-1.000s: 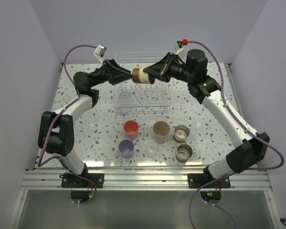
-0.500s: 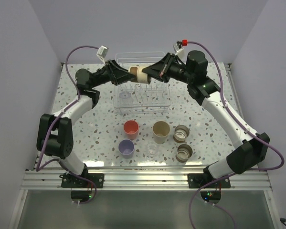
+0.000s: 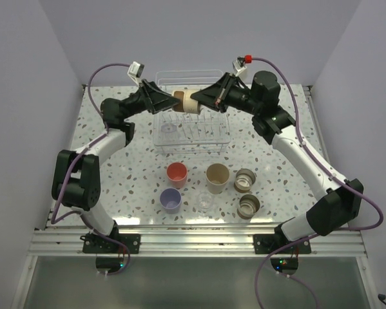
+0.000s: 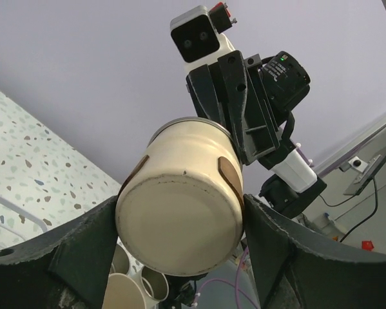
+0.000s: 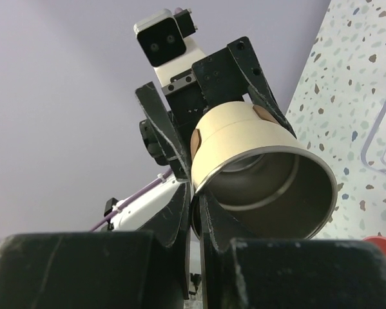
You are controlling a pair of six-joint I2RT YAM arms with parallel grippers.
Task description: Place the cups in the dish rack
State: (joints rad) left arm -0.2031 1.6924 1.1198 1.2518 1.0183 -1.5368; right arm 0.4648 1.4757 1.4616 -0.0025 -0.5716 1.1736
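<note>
A speckled table [image 3: 135, 174] filled the middle of the top view, with the white wire rack [image 3: 193, 153] standing at its upper centre. The left arm [image 3: 109, 138] rose from the lower left and the right arm [image 3: 302, 151] from the lower right, and both bent inward until their claws met above the rack's far edge.

Between the claws hung a tan cup [image 3: 190, 102], lying on its side in the air over the rack, with its mouth towards the right of the frame. The left gripper [image 3: 178, 101] straddled the base end of that cup. Its fingers stood wide apart, and in both wrist views brown patches showed on opposite sides of the cup's wall. The right gripper [image 3: 202, 103] was pressed nearly together, and its two fingers pinched the cup's rim at the lower left of the right wrist view, one inside the mouth and one outside.

Inside the rack, near its left end, sat what looked like a clear glass [image 3: 170, 129], though it was faint.

On the table below the rack stood the rest. The beige cup [image 3: 216, 175] was at the centre and the red cup [image 3: 176, 172] stood left of it. The lavender cup [image 3: 171, 199] was just below the red one. A second glass [image 3: 204, 203] stood below the beige cup. To the right, near each other, were two more tan cups [image 3: 245, 179] [image 3: 249, 205], one above the other.
</note>
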